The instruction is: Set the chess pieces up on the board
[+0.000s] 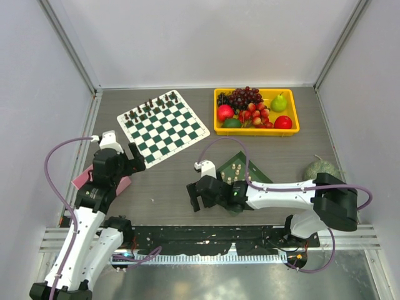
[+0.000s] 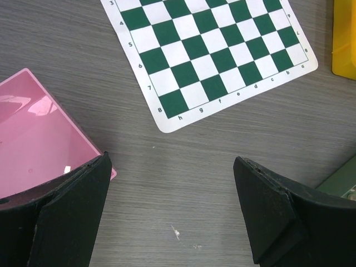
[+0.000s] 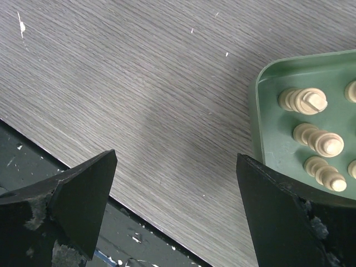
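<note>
The cream pieces [image 3: 311,139] stand upright in the green tray [image 3: 258,111], well apart from the board [image 1: 164,128], whose far rows already hold the dark pieces [image 1: 156,103]. The right hand [image 3: 175,158] hangs wide open over bare worktop [image 1: 169,181] just beside the tray's edge, holding nothing. To pick well, it should shift over the tray, centre on one piece and close across its narrow stem, with the fingers clear of the neighbours, which lie close together. The pieces are small and round, so they may roll away. The left hand [image 2: 171,161] is also wide open and empty, near the board's corner and a pink open box, well placed to take a handover.
</note>
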You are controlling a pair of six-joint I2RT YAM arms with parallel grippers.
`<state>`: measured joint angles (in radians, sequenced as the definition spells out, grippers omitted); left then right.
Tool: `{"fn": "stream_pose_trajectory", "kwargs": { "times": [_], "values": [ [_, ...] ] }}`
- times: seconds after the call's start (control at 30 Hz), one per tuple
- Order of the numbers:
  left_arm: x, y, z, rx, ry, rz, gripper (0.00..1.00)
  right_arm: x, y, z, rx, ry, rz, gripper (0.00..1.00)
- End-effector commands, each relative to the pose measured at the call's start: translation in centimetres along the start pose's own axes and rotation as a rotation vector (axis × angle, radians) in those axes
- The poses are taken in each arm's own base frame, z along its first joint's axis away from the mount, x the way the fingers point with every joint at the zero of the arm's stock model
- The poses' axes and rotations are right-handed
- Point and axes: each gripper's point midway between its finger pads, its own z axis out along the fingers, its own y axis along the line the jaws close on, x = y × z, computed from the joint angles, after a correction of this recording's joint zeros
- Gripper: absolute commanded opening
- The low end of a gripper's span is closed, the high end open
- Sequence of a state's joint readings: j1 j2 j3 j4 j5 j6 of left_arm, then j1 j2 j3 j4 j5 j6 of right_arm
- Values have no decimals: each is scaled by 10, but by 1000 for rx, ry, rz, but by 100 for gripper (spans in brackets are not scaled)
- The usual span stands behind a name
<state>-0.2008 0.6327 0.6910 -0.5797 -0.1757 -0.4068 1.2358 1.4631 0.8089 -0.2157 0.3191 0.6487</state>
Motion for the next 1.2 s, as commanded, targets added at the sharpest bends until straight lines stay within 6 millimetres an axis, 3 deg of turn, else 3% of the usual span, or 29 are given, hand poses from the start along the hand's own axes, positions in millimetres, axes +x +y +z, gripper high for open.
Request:
{"fn": "stream_pose_trajectory", "kwargs": {
  "times": [0.0, 0.4, 0.77, 1.07, 1.17],
  "values": [
    [-9, -9, 4, 42, -29, 7, 99, -7, -14, -9, 37, -48, -20, 95],
    [-3, -17, 13, 77, 13, 2, 99, -15, -59, -7, 121, -57, -1, 95],
    [3, -23, 20, 100, 43, -3, 99, -28, -88, -1, 164, -53, -2, 95],
    [-3, -37, 34, 166, 32, 33, 99, -25, -101, -3, 179, -47, 11, 95],
    [-7, -50, 45, 209, 61, 44, 99, -28, -99, -4, 166, -52, 7, 96]
  ]
}}
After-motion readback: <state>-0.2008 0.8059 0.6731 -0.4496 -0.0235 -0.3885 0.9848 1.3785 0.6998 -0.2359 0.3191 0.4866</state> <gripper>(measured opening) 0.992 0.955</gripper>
